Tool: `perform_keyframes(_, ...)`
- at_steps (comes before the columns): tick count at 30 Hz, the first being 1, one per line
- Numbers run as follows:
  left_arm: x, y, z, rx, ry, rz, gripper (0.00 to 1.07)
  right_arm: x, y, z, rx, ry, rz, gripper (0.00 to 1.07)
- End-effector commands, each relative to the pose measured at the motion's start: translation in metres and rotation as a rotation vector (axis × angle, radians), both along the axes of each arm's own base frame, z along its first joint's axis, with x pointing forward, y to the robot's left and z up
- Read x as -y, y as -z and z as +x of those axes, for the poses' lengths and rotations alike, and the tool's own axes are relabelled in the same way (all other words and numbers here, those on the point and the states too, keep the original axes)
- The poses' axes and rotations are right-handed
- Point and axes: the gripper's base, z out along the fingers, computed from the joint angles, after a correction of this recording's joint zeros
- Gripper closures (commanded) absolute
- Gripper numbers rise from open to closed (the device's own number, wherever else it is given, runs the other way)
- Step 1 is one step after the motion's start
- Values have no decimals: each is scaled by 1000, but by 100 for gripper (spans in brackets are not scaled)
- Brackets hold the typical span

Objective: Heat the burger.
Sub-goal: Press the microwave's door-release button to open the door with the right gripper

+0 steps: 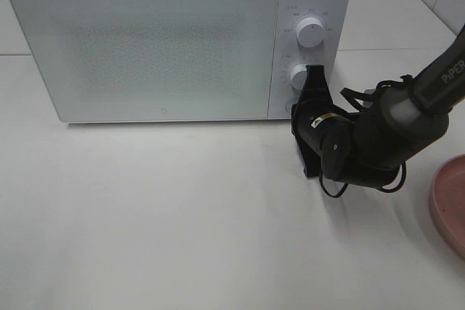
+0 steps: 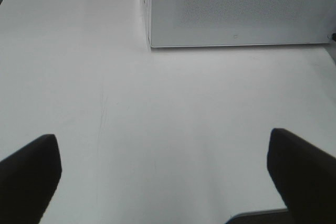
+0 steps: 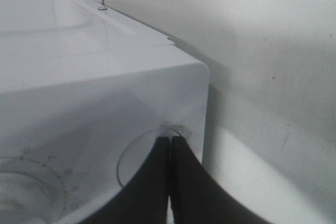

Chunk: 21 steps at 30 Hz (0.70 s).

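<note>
- Along the table's (image 1: 182, 223) back edge we find the microwave (image 1: 145, 41), door closed; the burger is nowhere in view, perhaps behind that frosted door.
- Right edge: a pink plate (image 1: 449, 201).
- Our left gripper (image 2: 165, 170) hangs spread wide, empty.
- Our right gripper (image 3: 169, 142), fingers pinched together into one blunt tip, touches the lowest round button (image 3: 134, 161).

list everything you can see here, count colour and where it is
microwave: 1, white, door closed, at the back of the table
upper knob: 1, white, on the microwave's control panel
lower knob: 1, white, below the upper knob
plate: 1, pink, right edge of the table, partly cut off
table: 1, white, under everything
burger: none in view
right arm: 1, black, reaching in from the right
right gripper: 1, black, shut, tips against the control panel
left gripper: 1, black, open, over bare table before the microwave
</note>
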Motion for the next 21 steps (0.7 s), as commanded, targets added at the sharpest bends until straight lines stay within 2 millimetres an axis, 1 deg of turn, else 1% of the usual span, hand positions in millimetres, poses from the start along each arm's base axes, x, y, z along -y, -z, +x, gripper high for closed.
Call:
perform_keyframes(1, 1, -1, 0, 4, -3, -11, 7, 2, -6, 5, 52, 12, 6, 107)
perform_keyframes(6, 1, -1, 0, 4, -3, -11, 7, 3, -12, 7, 117, 22, 17, 107)
perform_keyframes(10, 1, -1, 0, 4, -3, -11, 7, 1, -15, 10, 135, 27, 34, 107)
perform_keyframes(14, 1, -1, 0, 4, -3, -11, 7, -4, -19, 18, 155, 29, 50, 107)
perform_keyframes(18, 1, -1, 0, 4, -3, -11, 7, -7, -18, 24, 164, 36, 58, 107)
perform_keyframes(19, 1, -1, 0, 4, -3, -11, 7, -6, -20, 29, 202, 63, 60, 107)
perform_keyframes(20, 1, -1, 0, 4, -3, -11, 7, -6, -20, 29, 202, 63, 60, 107)
perform_keyframes(21, 1, -1, 0, 4, -3, -11, 7, -5, -25, 35, 285, 102, 52, 107)
